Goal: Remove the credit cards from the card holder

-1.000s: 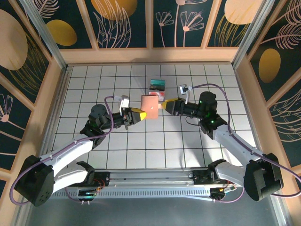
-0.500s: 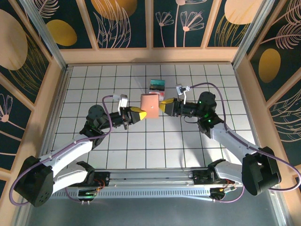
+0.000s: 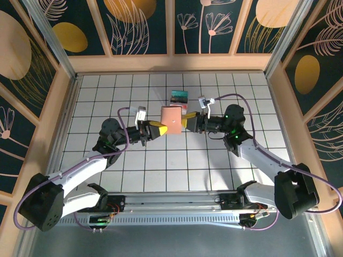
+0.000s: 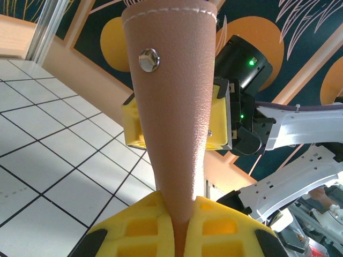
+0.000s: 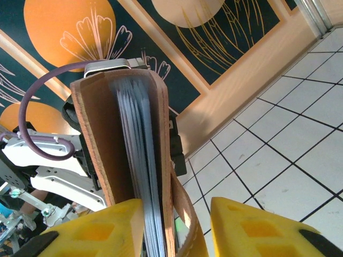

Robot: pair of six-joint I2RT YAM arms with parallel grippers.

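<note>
Now right end effector (image 3: 185,122) has reached card holder (image 3: 172,119).

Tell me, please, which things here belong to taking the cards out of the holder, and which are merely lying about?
Job: card holder, clamped in left gripper; right gripper, jaws astride its open edge; teal card and pink-white card lying behind it.
Merely there: tiled table, floral wall panels.

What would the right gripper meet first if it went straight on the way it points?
The card holder: its open edge sits between the right gripper's open fingers, so it would likely push onto it at once. Beyond that is the left gripper, clamped on the holder's other end.
</note>
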